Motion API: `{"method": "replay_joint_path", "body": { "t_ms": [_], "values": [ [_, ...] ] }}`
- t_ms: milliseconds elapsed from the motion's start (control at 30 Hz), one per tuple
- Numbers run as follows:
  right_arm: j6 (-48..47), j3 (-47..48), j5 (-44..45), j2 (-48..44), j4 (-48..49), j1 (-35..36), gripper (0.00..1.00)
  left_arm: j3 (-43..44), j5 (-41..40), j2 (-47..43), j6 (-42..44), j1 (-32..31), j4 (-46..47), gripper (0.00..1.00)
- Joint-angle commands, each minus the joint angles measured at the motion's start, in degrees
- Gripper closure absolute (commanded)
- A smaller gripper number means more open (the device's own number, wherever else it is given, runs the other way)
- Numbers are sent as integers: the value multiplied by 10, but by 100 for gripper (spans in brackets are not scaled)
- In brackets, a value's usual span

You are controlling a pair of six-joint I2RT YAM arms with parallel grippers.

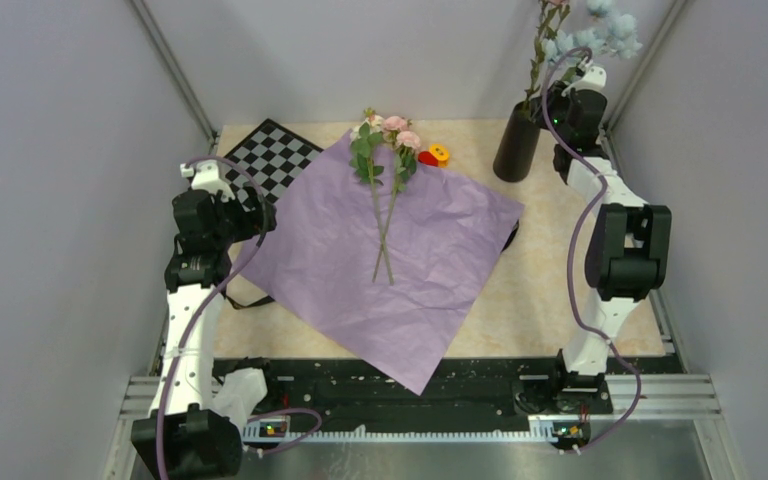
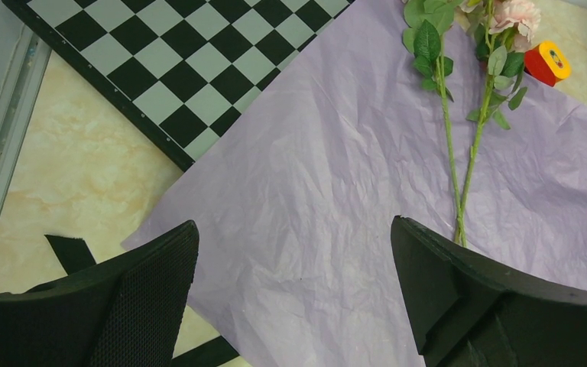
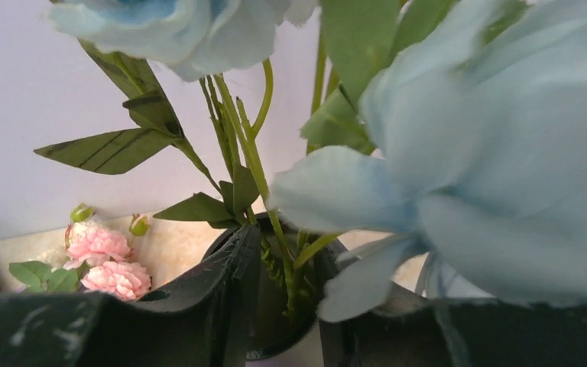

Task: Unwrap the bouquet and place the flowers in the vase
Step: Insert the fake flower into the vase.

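At the right gripper, fingers parted a little either side of the green stems, with no squeeze to be seen. Stems standing in the mouth of the vase just below, blue flowers upright above it, at the far right corner of the table.

At the left gripper, fingers spread wide, nothing held, hovering over the flattened purple paper. Two pink flowers lying crossed on that sheet, well apart from the vase.

Step judged: letting go of the blue stems.

Next, probably: draw straight up clear of the blooms without dragging them out, then pinch one pink stem without catching the sheet.
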Motion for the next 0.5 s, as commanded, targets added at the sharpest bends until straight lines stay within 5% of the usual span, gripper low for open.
{"method": "replay_joint_path", "body": {
  "t_ms": [0, 467],
  "values": [
    [-14, -7, -5, -13, 22, 4, 65, 4, 12, -8, 4, 3, 23, 1],
    [-41, -67, 14, -71, 23, 4, 34, 3, 13, -9, 2, 3, 24, 1]
  ]
}}
